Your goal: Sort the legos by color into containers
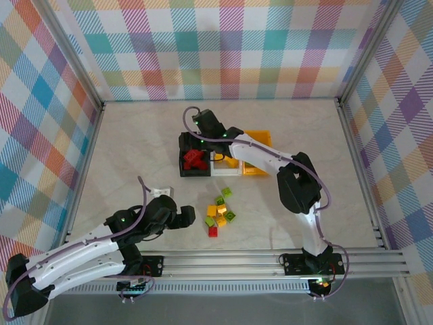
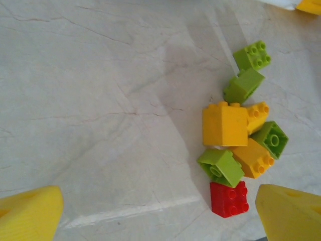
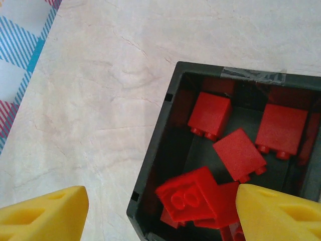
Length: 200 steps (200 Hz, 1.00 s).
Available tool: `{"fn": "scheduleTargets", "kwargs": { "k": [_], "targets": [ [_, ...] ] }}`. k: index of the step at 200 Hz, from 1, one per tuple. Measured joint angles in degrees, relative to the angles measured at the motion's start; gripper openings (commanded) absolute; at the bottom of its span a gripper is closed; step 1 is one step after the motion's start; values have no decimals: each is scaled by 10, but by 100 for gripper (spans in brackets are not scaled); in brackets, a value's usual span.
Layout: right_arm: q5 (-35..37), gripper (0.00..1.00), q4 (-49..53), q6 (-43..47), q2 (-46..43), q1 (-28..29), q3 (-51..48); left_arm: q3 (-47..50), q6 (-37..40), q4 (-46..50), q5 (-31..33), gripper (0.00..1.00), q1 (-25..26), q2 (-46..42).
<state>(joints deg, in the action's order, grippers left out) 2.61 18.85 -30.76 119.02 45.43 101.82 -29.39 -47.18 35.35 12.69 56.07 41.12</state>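
Note:
The black bin (image 1: 181, 166) holds several red bricks (image 3: 209, 114). My right gripper (image 1: 198, 141) hangs open over its left part; a blurred red brick (image 3: 188, 196) lies loose between the yellow fingers (image 3: 42, 216), gripped by neither. The white bin (image 1: 220, 164) and orange bin (image 1: 262, 137) stand in a row to its right. A loose pile of legos (image 1: 222, 213) lies mid-table: lime green (image 2: 252, 54), yellow-orange (image 2: 224, 123) and one red brick (image 2: 229, 198). My left gripper (image 2: 160, 216) is open just left of the pile, its right finger (image 2: 291, 213) beside the red brick.
Aluminium rails (image 1: 270, 261) run along the near table edge by the arm bases. Plaid walls and metal posts (image 1: 88, 101) close in the table on three sides. Bare marbled tabletop (image 1: 135, 149) stretches left of the bins.

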Motion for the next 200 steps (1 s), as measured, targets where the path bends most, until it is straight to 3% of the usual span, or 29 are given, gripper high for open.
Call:
{"fn": "scheduleTargets", "kwargs": {
  "k": [29, 59, 94, 149, 200],
  "targets": [
    [14, 81, -18, 0, -69, 0, -74, 0, -11, -33, 12, 98, 56, 48],
    [33, 82, -41, -2, -209, 0, -213, -9, -21, -71, 33, 97, 130, 139],
    [45, 83, -68, -7, -330, 0, -329, -68, -21, -108, 58, 86, 210, 293],
    [62, 83, -72, -16, -420, 0, -433, -103, -17, -150, 74, 65, 224, 441],
    [70, 83, -73, -15, -482, 0, -463, -117, -14, -144, 110, 44, 226, 472]
  ]
}}
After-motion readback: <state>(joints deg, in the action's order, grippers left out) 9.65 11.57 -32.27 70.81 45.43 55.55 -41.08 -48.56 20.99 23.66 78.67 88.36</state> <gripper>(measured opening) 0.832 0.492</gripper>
